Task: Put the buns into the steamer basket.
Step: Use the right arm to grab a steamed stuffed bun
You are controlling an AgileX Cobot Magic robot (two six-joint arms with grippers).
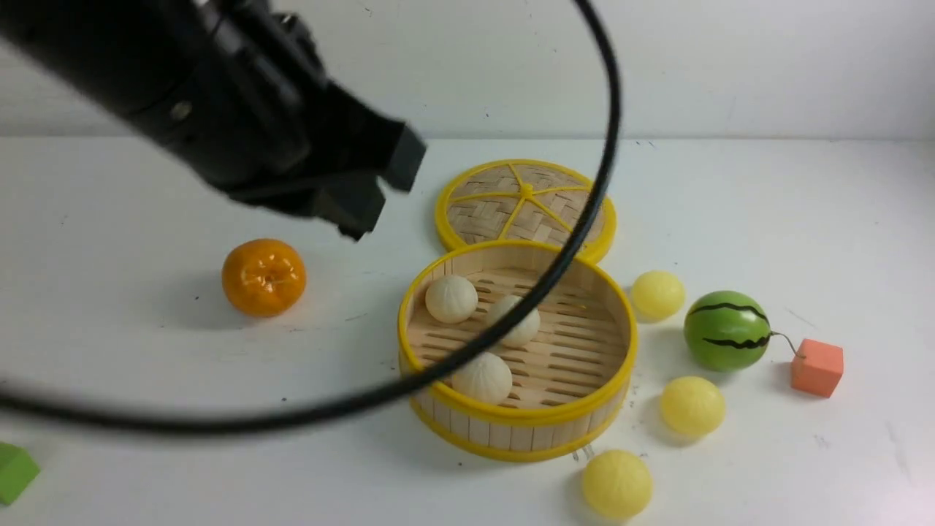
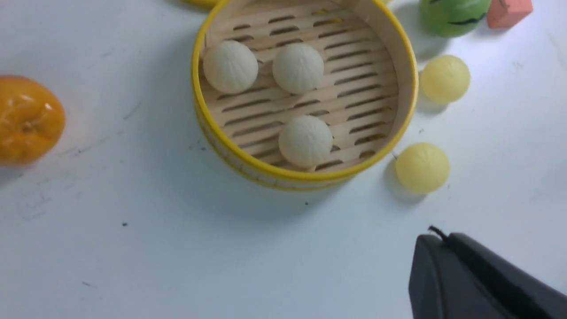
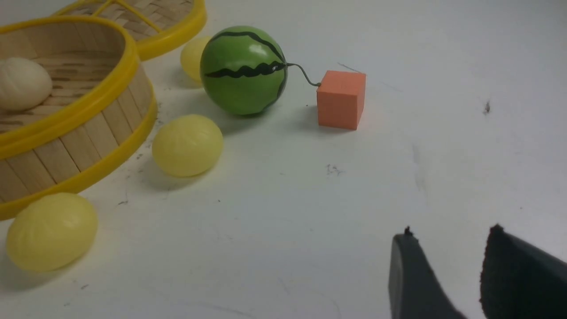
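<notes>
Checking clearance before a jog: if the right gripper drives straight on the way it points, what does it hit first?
Probably just the table ahead of the right gripper. The orange cube sits off to one side of that line, though depth is unclear.

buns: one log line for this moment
basket: 3 white buns | table: 3 yellow buns | left gripper: empty | right gripper: empty
</notes>
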